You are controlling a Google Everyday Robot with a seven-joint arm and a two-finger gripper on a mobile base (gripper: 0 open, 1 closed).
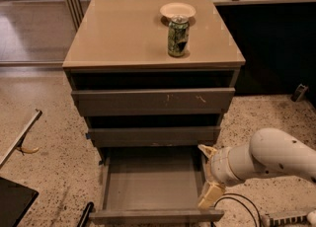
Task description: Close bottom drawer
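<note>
The bottom drawer (148, 184) is pulled far out of the cabinet, showing a shallow grey tray; its flat front edge (155, 216) lies at the bottom of the view. My gripper (208, 174) sits at the drawer's right side, over the right wall near the front corner. One pale fingertip (206, 150) points up toward the middle drawer, the other (211, 195) points down near the drawer front. The fingers stand apart with nothing between them. The white arm (271, 159) comes in from the right.
The middle drawer front (153, 135) and the scratched top drawer front (153, 101) stick out slightly. A green can (177, 36) and a white bowl (177, 10) stand on the cabinet top. A black cable (237, 206) lies on the speckled floor at right; a dark object (15, 201) at bottom left.
</note>
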